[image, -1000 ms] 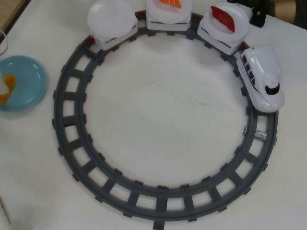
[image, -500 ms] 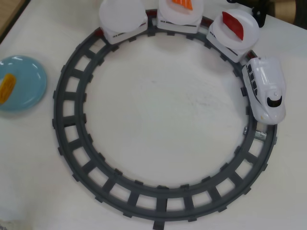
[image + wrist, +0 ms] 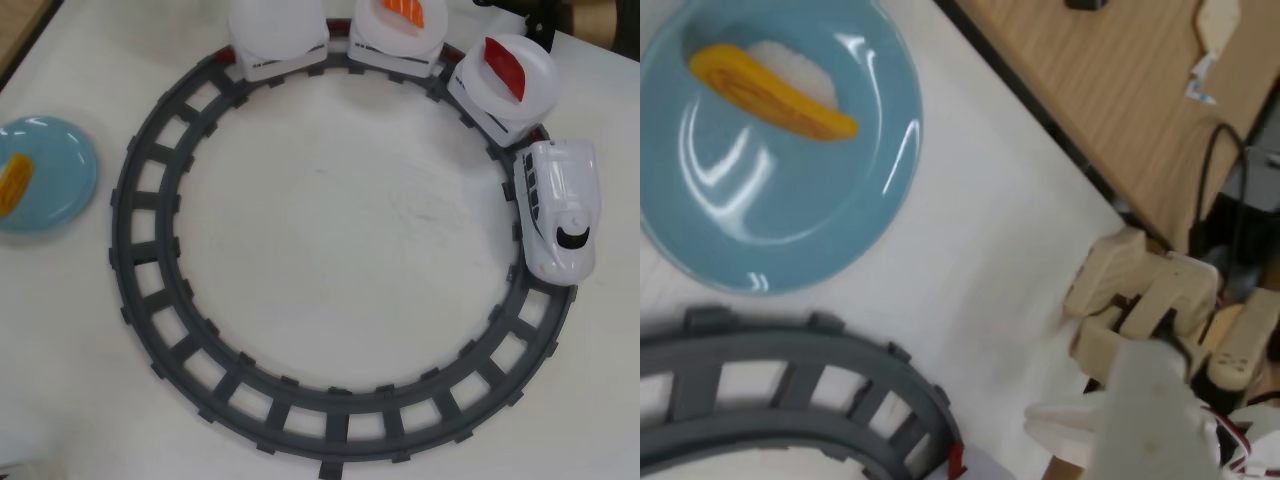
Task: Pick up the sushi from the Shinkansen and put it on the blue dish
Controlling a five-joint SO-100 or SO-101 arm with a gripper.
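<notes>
Already on blue dish (image 3: 790, 200) — sushi (image 3: 770, 92), unheld

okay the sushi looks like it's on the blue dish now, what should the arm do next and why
Probably pull back clear of the track and wait. The sushi already lies on the blue dish, away from the claw, and the Shinkansen sits on the track with one white plate bare.

The Shinkansen (image 3: 560, 212) sits further clockwise on the track (image 3: 150, 300) than a second ago, its nose now lower on the right-hand curve in the overhead view. Its three cars follow — the empty white plate (image 3: 277, 28), the orange striped piece (image 3: 403, 12) and the dark red piece (image 3: 504, 68) each shift rightward along the top arc.
</notes>
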